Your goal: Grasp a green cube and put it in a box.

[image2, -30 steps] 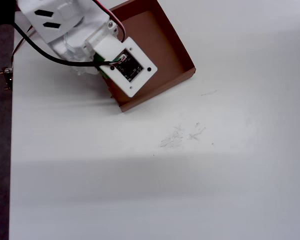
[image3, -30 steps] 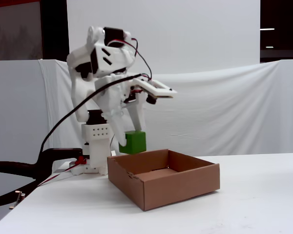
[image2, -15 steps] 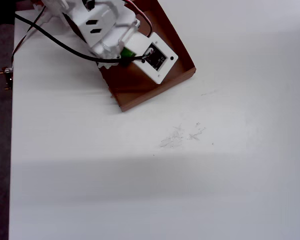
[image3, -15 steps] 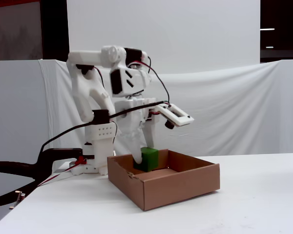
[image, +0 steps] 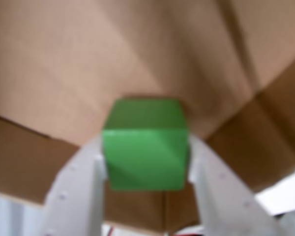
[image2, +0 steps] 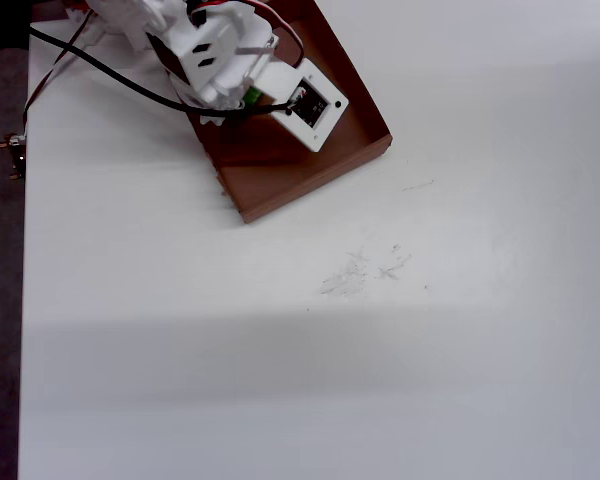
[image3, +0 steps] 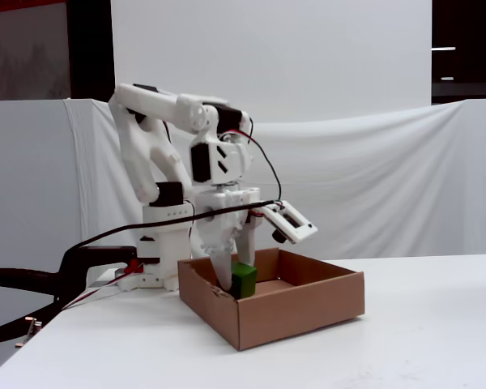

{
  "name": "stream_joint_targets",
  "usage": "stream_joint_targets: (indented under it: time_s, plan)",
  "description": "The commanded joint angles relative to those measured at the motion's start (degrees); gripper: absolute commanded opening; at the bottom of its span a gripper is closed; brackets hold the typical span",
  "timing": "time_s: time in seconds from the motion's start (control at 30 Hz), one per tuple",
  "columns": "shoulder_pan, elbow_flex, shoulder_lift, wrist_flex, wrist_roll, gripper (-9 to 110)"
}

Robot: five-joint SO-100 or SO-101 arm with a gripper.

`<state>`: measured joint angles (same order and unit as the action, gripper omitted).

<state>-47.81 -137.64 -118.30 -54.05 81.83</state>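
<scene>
In the wrist view the green cube (image: 145,147) sits between my two white fingers (image: 83,187), which press on its left and right sides; the brown floor of the box (image: 88,59) lies right behind it. In the fixed view my gripper (image3: 236,279) reaches down inside the box (image3: 304,312), with the cube (image3: 245,281) low between the walls near the left side. From overhead the arm covers the box's left part (image2: 310,175) and only a green sliver of the cube (image2: 252,96) shows. The gripper is shut on the cube.
The white table (image2: 330,350) stretches right of and below the box in the overhead view, with faint scuff marks (image2: 365,268). Its left edge (image2: 22,300) borders a dark floor. A black cable (image3: 130,231) hangs from the arm. A white cloth (image3: 389,186) hangs behind.
The arm swung from above the box's near-left wall to over the box and lowered the held cube inside, from above the rim to below it.
</scene>
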Motion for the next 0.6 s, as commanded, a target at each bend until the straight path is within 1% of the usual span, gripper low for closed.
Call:
stream_joint_targets:
  time_s: [0.0, 0.57]
  plan:
    - [-0.5, 0.3, 0.3, 1.1, -0.3, 14]
    - [-0.4, -2.1, 1.4, 5.5, -0.4, 16]
